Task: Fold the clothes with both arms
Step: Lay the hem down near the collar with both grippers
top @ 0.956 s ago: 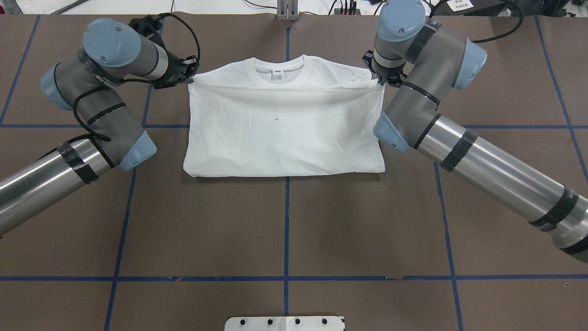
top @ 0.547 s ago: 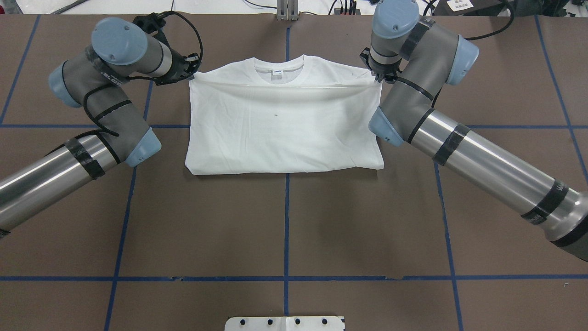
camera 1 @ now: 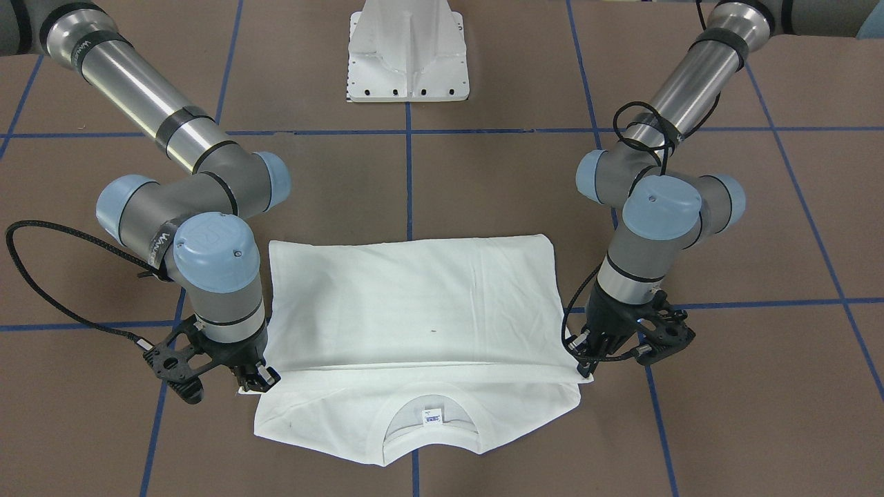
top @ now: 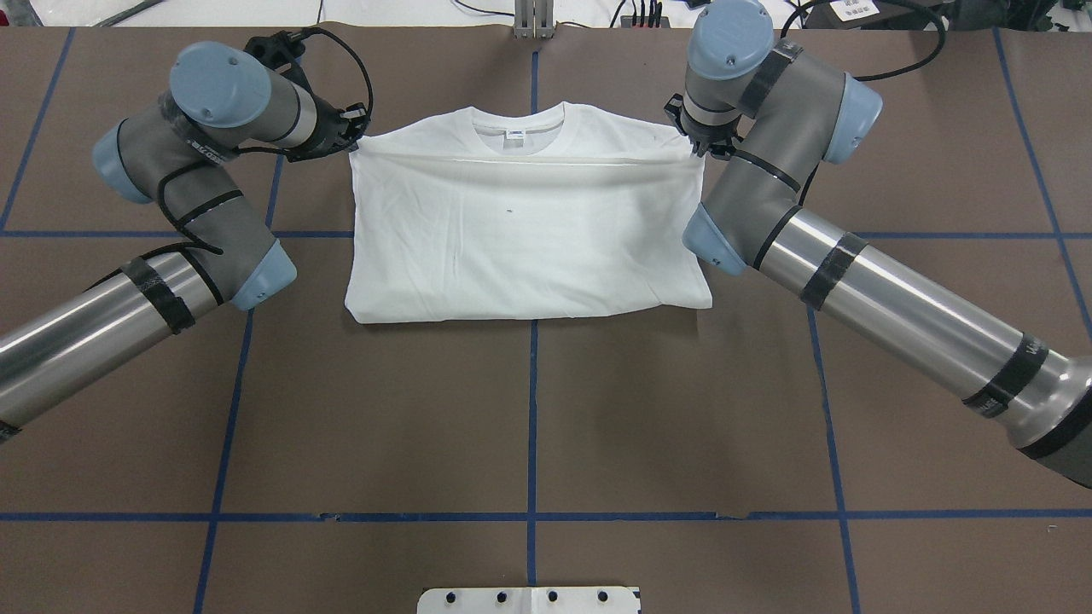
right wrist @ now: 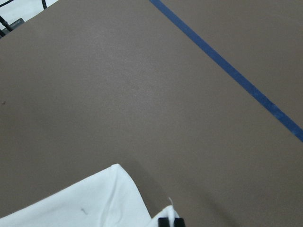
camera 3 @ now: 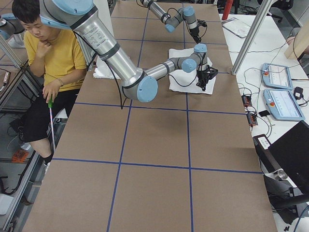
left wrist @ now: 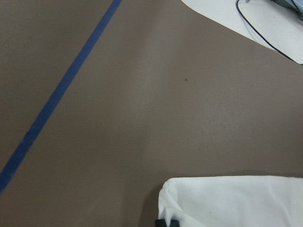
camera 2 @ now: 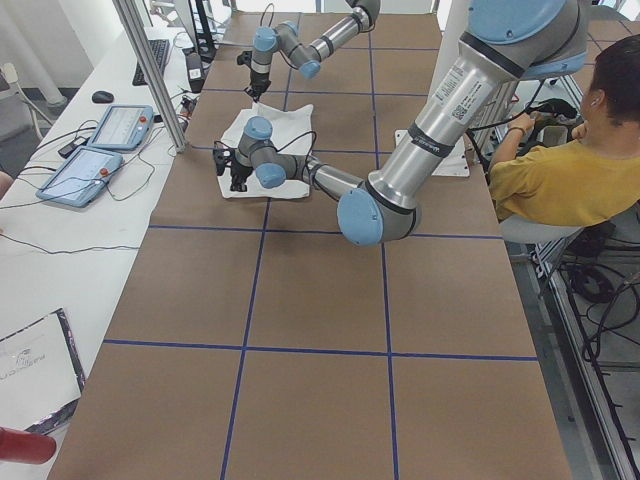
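The white T-shirt lies at the far middle of the table, its lower half doubled up over the body. The collar and neck label still show beyond the raised hem. My left gripper is shut on the hem's left corner, low over the cloth. My right gripper is shut on the right corner, and the hem runs taut between them. In the front-facing view the left gripper and right gripper pinch the same edge above the shirt. Each wrist view shows only white cloth at the fingertips.
Brown table cover with blue tape lines. The white pedestal base sits at the near edge. A seated person is beside the table. Tablets and cables lie on the white bench past the far edge.
Both grippers have carried the hem a little farther toward the collar, and the right gripper has shifted slightly inward. The near fold of the shirt has crept forward with them.
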`<state>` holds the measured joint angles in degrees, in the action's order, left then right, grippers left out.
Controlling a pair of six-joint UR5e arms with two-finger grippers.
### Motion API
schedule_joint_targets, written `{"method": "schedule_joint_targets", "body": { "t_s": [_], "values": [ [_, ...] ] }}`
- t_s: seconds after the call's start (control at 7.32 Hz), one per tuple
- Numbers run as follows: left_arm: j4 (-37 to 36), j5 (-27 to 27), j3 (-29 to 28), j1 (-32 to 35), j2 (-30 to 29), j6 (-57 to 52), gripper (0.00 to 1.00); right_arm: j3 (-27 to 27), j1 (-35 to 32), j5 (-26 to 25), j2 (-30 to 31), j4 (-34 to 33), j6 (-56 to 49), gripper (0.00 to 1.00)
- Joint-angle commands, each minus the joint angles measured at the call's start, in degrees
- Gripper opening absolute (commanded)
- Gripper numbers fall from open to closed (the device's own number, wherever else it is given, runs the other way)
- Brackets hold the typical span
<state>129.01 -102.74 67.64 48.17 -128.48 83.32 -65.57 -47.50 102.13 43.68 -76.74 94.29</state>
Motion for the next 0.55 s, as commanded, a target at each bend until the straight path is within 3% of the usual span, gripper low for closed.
{"method": "schedule_joint_targets", "body": {
  "t_s": [0.0, 0.41],
  "values": [
    [0.1, 0.0, -0.5, 0.0, 0.1, 0.0, 0.05, 1.7, 0.0, -0.1, -0.7, 1.5, -0.1, 0.0],
    [0.1, 0.0, -0.5, 0.1, 0.2, 0.0, 0.05, 4.3, -0.1, -0.4, -1.8, 3.7, 0.0, 0.0]
  ]
}}
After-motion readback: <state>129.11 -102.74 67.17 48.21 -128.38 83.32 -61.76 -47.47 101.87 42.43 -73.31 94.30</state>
